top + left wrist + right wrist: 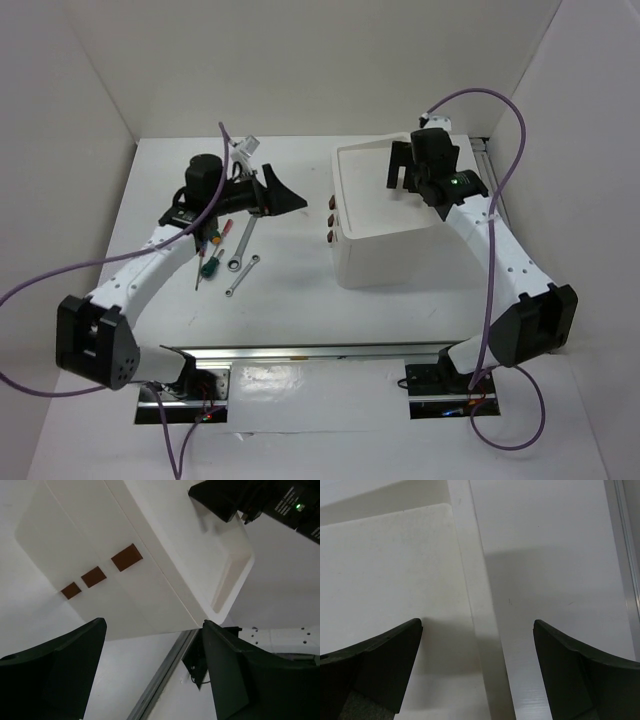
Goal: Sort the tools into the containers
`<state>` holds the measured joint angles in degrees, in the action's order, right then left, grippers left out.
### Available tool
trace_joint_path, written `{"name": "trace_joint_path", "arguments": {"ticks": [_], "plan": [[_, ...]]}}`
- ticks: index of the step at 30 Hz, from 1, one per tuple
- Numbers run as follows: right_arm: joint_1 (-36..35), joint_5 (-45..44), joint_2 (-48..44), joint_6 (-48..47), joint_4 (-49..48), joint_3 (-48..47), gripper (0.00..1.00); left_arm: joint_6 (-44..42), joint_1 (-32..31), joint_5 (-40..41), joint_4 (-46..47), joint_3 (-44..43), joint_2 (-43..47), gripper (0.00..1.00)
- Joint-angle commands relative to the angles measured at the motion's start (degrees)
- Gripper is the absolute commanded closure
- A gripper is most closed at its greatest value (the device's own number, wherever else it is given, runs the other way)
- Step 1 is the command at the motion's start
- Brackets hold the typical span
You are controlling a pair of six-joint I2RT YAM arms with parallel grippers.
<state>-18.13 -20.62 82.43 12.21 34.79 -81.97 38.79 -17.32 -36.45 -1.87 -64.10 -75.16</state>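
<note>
Metal rail (320, 350), purple cables (484, 92), tools (243, 242) beside box (390, 255)

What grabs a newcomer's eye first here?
The tall white plastic drawer box with three reddish-brown handles sits centre-right, the open right fingers over its top tray rim. Left of it, small screwdrivers and silver wrenches lie clustered under the left arm, the left fingers open too.

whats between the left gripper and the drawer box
Only bare table, as the top external view shows: nothing sits between the left gripper and the white drawer box.
</note>
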Motion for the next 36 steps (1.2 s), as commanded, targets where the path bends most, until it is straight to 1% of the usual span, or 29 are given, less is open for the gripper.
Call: {"name": "trace_joint_path", "arguments": {"ticks": [1,2,4,6,8,9,11,15,19,22,25,27,29,31,35,36], "plan": [[-0.33,-1.7,-1.75,1.06,1.51,2.78,0.02,11.03,-2.7,-10.57,25.19,3.71,-6.46,0.12],[-0.33,-1.7,-1.75,1.06,1.51,2.78,0.02,13.05,-3.41,-11.18,26.64,3.71,-8.06,0.15],[-0.33,-0.65,-2.27,1.06,1.51,2.78,0.02,14.56,-4.56,-11.19,30.68,4.32,-10.88,0.16],[-0.33,2.06,-2.89,1.06,0.73,2.78,0.02,17.36,-4.56,-12.23,37.61,5.46,-15.01,0.16],[0.29,2.77,-2.89,1.06,0.72,2.78,0.02,20.09,-3.78,-12.77,43.68,5.47,-17.82,0.16],[0.29,3.3,-3.41,1.06,0.72,2.78,0.02,22.02,-3.77,-13.47,47.97,5.47,-20.7,0.16],[0.29,3.83,-3.94,1.06,0.72,2.78,0.02,23.96,-2.46,-13.48,51.07,4.95,-24.31,0.16],[0.82,3.83,-5.27,0.54,0.2,4.62,0.02,23.97,-1.4,-13.48,52.32,3.28,-28.02,0.16],[1.34,3.83,-6.5,0.54,0.2,4.63,0.02,27.99,-1.4,-14.09,57.14,0.99,-32.41,0.16],[1.34,3.83,-7.11,0.54,0.2,4.63,0.02,32.82,-1.4,-14.61,63.9,0.46,-35.67,0.23],[1.34,3.83,-7.11,0.01,0.2,4.63,0.02,35.74,-1.92,-14.62,69.17,0.46,-38.13,0.24],[1.34,3.83,-7.11,0.01,0.2,4.63,0.02,38.02,-1.93,-15.14,70.94,0.46,-39.27,0.25],[1.34,3.31,-7.11,0.01,0.2,5.16,0.02,40.83,-3.06,-15.15,74.97,0.46,-41.11,0.28],[1.34,3.92,-7.11,0.01,0.2,5.16,0.02,42.33,-3.77,-15.15,77.44,1.16,-41.65,0.28],[1.34,3.92,-6.58,0.01,-0.33,6.3,0.02,46.8,-4.48,-15.15,83.32,0.46,-44.28,0.36],[1.34,3.92,-6.58,0.01,-0.33,6.3,0.02,47.6,-5.0,-15.15,83.34,-0.06,-44.29,0.36]]}}
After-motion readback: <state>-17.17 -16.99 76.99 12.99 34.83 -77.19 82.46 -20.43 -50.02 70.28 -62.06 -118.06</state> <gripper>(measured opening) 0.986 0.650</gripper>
